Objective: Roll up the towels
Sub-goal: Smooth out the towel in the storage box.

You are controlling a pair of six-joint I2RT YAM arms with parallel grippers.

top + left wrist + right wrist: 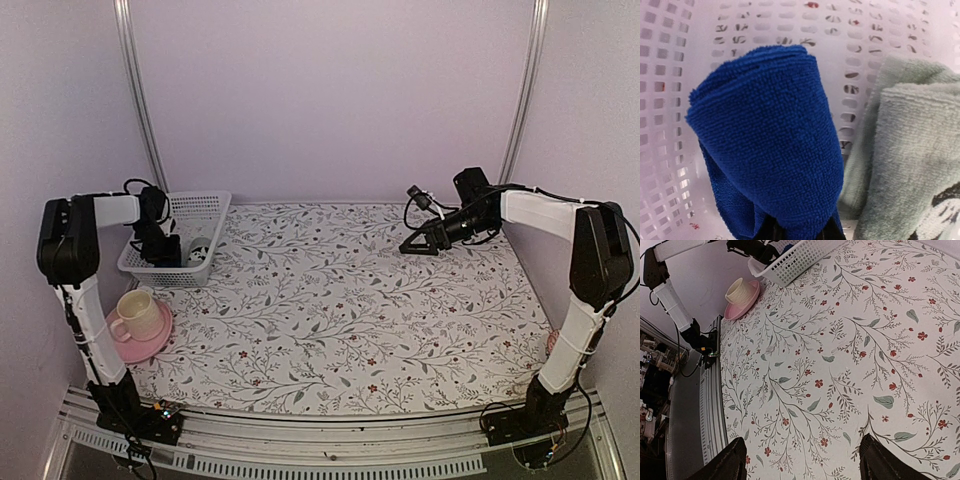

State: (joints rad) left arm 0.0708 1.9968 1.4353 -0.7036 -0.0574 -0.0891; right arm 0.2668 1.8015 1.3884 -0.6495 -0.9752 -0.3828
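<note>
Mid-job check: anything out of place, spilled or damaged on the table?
Nothing stands out. The blue towel and sage-green towel are in the basket, the cup stands upright on its pink plate, nothing spilled.

Left pincer in basket; right pincer over table.

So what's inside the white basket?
A folded blue towel and a sage-green towel beside it. The basket floor beneath them is covered, so anything underneath can't be seen.
</note>
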